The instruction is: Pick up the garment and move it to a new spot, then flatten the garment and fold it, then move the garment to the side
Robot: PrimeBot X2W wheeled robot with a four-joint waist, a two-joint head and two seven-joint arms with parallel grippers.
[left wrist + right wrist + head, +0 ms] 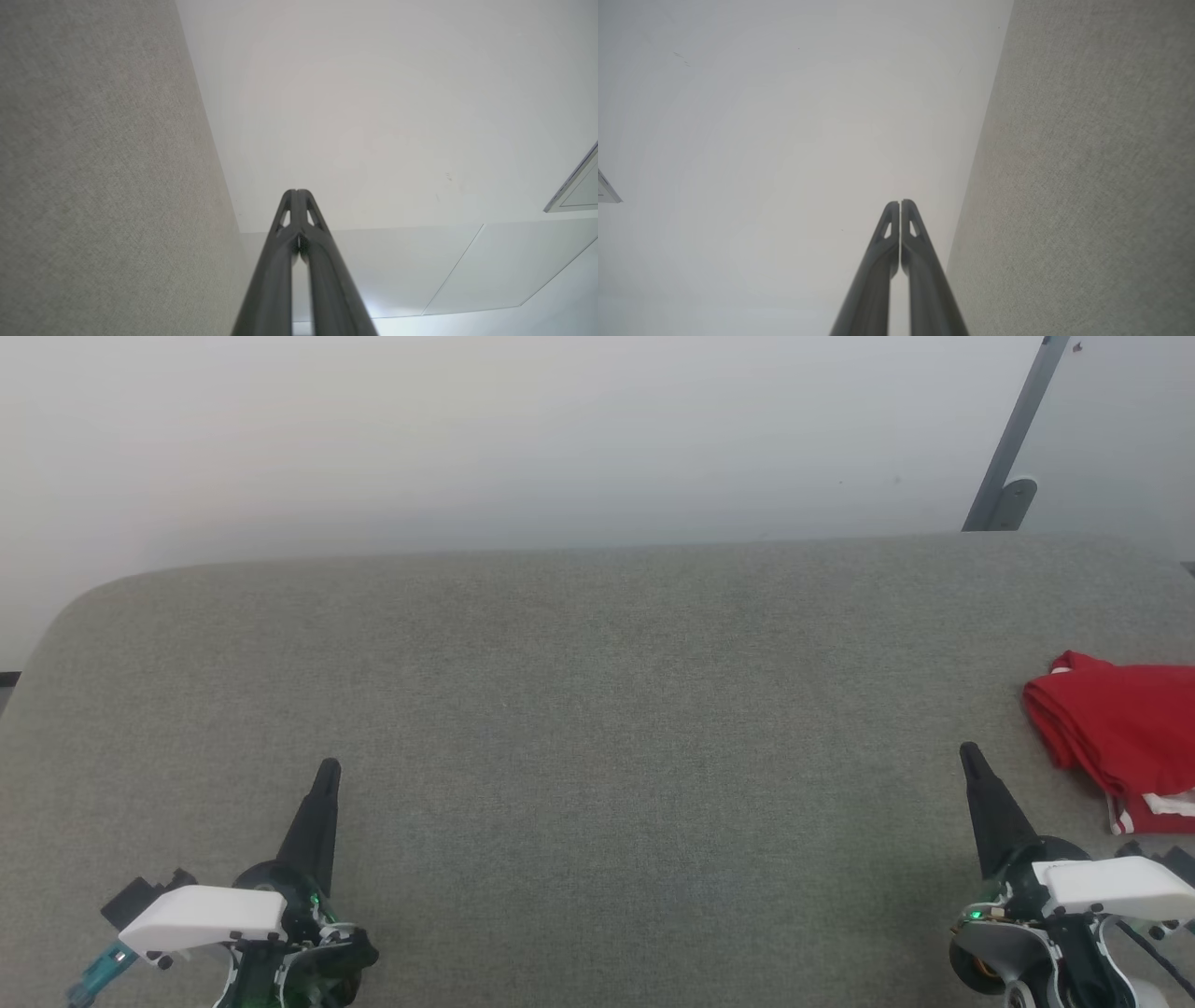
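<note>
The garment (1120,728) is bright red, bunched into a folded heap at the right edge of the grey padded table (597,709), with a white and red striped band at its near corner. My right gripper (969,753) is shut and empty, a short way left of and nearer than the garment. Far from the cloth, at the lower left, my left gripper (328,769) is also shut and empty. In the wrist views each gripper, left (296,191) and right (900,202), has its fingertips pressed together, pointing along the table toward the wall.
A pale wall (523,439) rises behind the table's far edge. A grey metal bar (1018,439) leans at the back right. The table's left corner is rounded, with the wall beyond it.
</note>
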